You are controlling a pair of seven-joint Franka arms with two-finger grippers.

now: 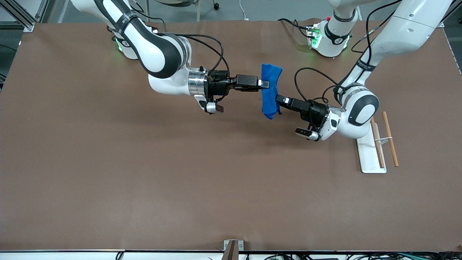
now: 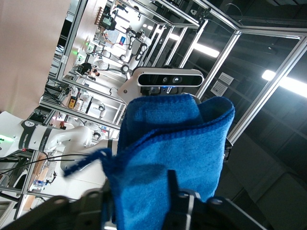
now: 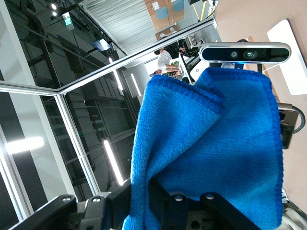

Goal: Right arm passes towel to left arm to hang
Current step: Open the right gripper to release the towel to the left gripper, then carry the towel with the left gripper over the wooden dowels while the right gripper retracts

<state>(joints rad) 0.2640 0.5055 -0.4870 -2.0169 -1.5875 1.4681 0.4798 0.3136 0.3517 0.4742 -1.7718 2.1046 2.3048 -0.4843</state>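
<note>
The bright blue towel [image 1: 270, 77] hangs bunched in the air over the table's middle, between the two grippers. My right gripper [image 1: 266, 85] is shut on a fold of the towel's upper part; its wrist view shows the cloth [image 3: 225, 143] pinched between its fingers [image 3: 146, 187]. My left gripper [image 1: 278, 104] is at the towel's lower part with its fingers spread on either side of the cloth. In the left wrist view the towel [image 2: 177, 143] fills the gap of that gripper [image 2: 139, 184], and a loose corner thread hangs off its edge.
A white-based rack [image 1: 369, 159] with two wooden rods [image 1: 390, 139] stands toward the left arm's end of the table, just beside the left arm's elbow. Cables loop from both wrists above the brown table [image 1: 144, 173].
</note>
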